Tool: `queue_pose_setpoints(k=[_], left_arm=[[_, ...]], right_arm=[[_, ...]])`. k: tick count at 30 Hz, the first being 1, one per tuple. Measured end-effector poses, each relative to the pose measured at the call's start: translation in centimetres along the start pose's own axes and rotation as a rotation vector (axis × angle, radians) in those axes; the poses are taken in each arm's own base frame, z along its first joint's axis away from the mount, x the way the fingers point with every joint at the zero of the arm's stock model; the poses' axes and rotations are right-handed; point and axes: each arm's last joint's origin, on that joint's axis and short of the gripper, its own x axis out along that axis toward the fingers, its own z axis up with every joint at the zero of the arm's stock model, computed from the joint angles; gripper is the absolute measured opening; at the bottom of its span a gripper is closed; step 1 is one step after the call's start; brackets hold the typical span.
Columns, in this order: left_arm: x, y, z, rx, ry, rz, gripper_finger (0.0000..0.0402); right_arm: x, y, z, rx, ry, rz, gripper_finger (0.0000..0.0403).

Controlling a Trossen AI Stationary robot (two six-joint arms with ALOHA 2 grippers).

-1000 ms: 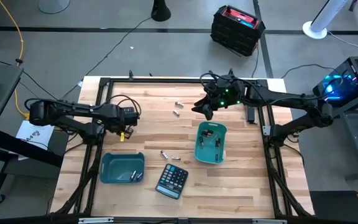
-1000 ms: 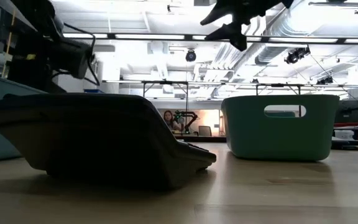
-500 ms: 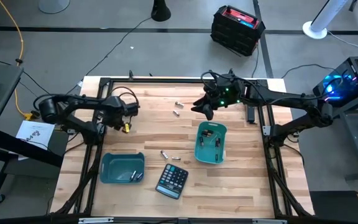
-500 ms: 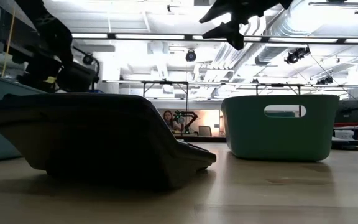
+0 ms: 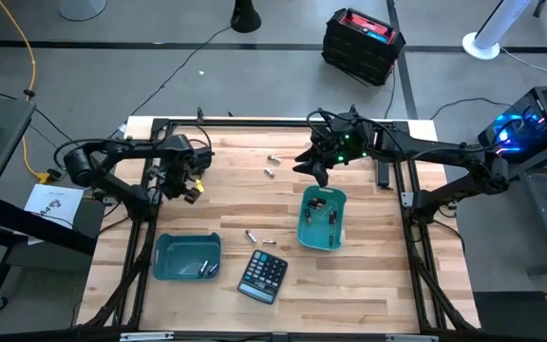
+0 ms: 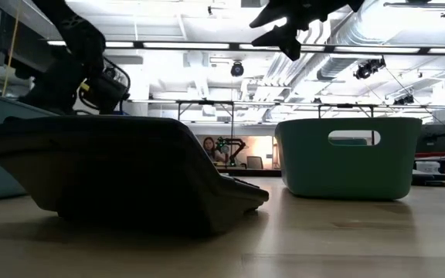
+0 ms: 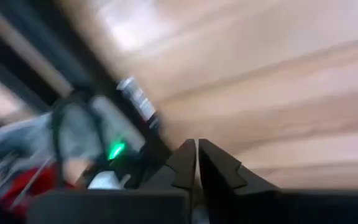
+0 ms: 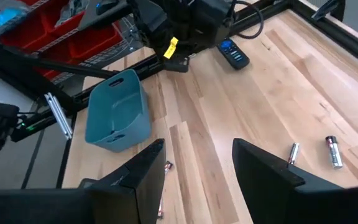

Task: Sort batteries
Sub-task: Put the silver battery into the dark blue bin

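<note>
Loose batteries lie on the wooden table: two at the far middle (image 5: 273, 159) (image 5: 269, 173) and two near the calculator (image 5: 251, 235) (image 5: 269, 240). More batteries lie in the dark-teal tray (image 5: 187, 256) and in the teal bin (image 5: 322, 218). My left gripper (image 5: 193, 185) is shut and empty, held above the table's left part; its own blurred wrist view shows the fingers together (image 7: 196, 160). My right gripper (image 5: 311, 167) hovers open and empty above the table, just beyond the teal bin, with two batteries (image 8: 294, 151) (image 8: 333, 151) lying ahead of its fingers.
A dark calculator (image 5: 262, 275) lies at the near middle and fills the low view (image 6: 122, 170). A black stick (image 5: 384, 174) lies at the right by the frame. A dark remote (image 8: 234, 53) lies by the left arm. Black frame bars run along the table's edges.
My left gripper has moved a little toward the table's far edge and turned at the wrist, closing; in the low view it has risen. The right arm and the batteries have kept still.
</note>
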Motion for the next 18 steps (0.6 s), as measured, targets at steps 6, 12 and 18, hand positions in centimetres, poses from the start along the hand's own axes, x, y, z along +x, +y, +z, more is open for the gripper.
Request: queue_pose_setpoints(k=[6, 12, 18], left_arm=[[1.9, 0.1, 2.4, 0.061, 0.187, 0.084, 0.0001], [4.7, -0.3, 4.5, 0.129, 0.355, 0.251, 0.0001], [5.8, -0.4, 4.8, 0.181, 0.376, 0.269, 0.0001]], right_arm=[[-0.2, -0.7, 0.1, -0.013, -0.002, -0.019, 0.0181], [-0.3, -0.9, -0.1, 0.003, 0.032, -0.019, 0.0181], [-0.3, -0.9, -0.6, 0.02, 0.084, 0.005, 0.0181]])
